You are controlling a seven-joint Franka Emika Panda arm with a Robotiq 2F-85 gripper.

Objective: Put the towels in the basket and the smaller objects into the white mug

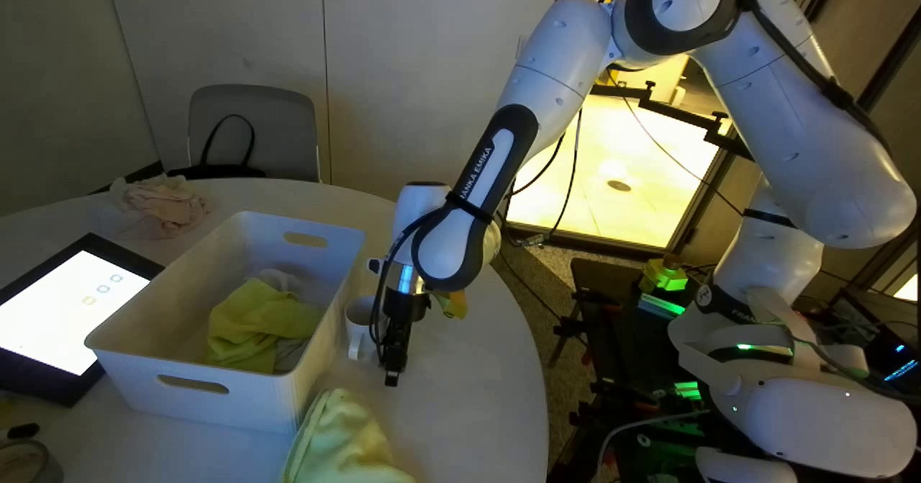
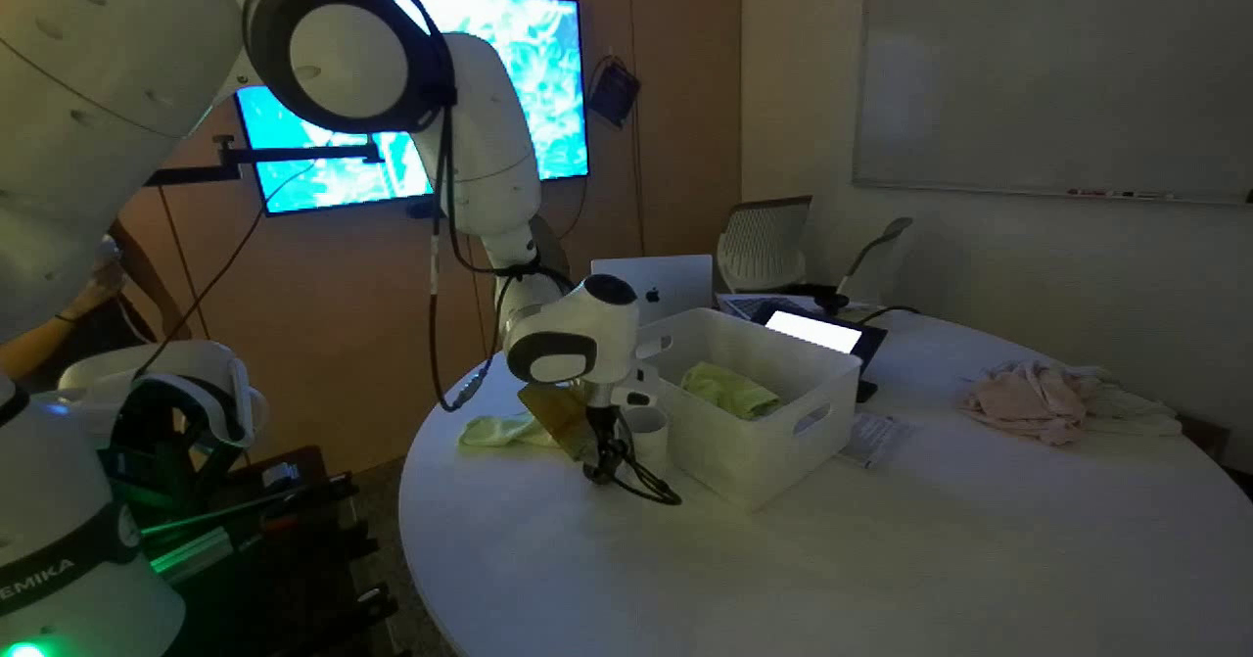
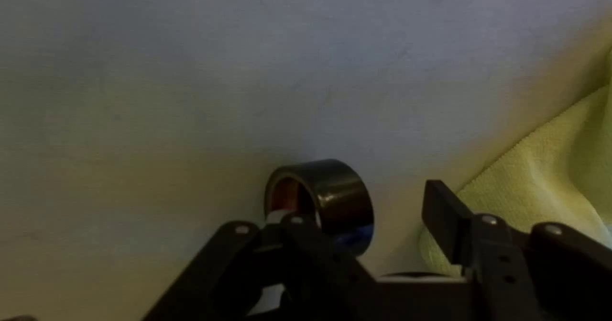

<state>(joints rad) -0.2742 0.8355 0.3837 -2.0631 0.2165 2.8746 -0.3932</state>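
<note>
Gripper [image 3: 391, 207]: fingers parted, clamping nothing.
Glossy black ring [image 3: 337, 192]: just beyond gripper's left fingertip in wrist view.
Roll-away risk: I could nudge its curved wall while closing.

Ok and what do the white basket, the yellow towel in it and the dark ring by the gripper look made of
White basket: likely plastic, matte, with thin walls and cut-out handles.
Yellow towel: matte cloth, perhaps cotton or microfiber, slumped in soft folds.
Dark ring: glossy, with a bright highlight; possibly a roll of plastic tape, but the dim view leaves that open.
</note>
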